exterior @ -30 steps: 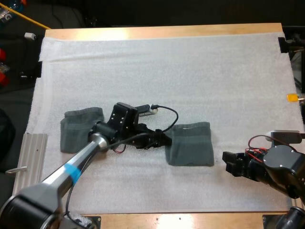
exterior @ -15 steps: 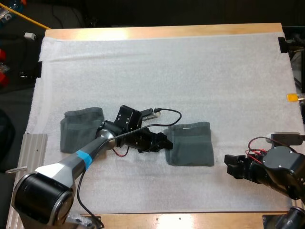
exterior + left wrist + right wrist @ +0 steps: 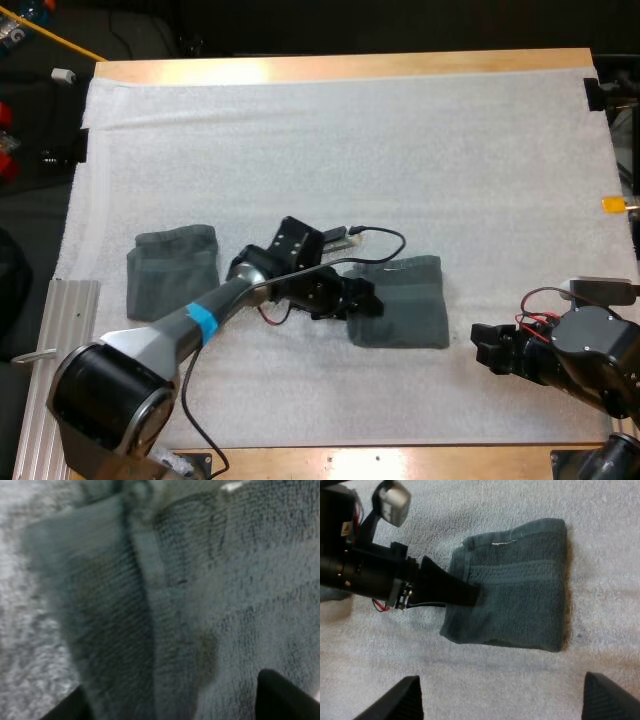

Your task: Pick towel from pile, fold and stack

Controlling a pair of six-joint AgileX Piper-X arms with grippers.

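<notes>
White terry cloth mat point(image 3: 350, 150) covers most of the wooden table point(image 3: 350, 68). Two dark grey-green towels lie on the near half of it, well apart from each other.

The folded square towel on the right point(image 3: 412, 305) sits flat near the middle of the mat, with a hemmed fold running along its left edge. The second folded towel point(image 3: 172, 272) lies near the mat's left side, clear of both arms. A ribbed grey metal strip point(image 3: 60, 330) rests on the table just beside the mat's near left edge.

The left gripper point(image 3: 368, 300) reaches in low from the near left, and its tip is at the left edge of the right-hand towel. In the left wrist view its black fingers point(image 3: 285, 697) stand wide apart over the towel's hemmed edge. The jaws are released and are not clamped on the cloth.

The right gripper point(image 3: 484, 347) hovers well above the near right of the mat, to the right of that towel, and does not touch it. It points left towards the towel. Its fingers point(image 3: 402, 702) are spread apart over bare mat, released and holding nothing.
</notes>
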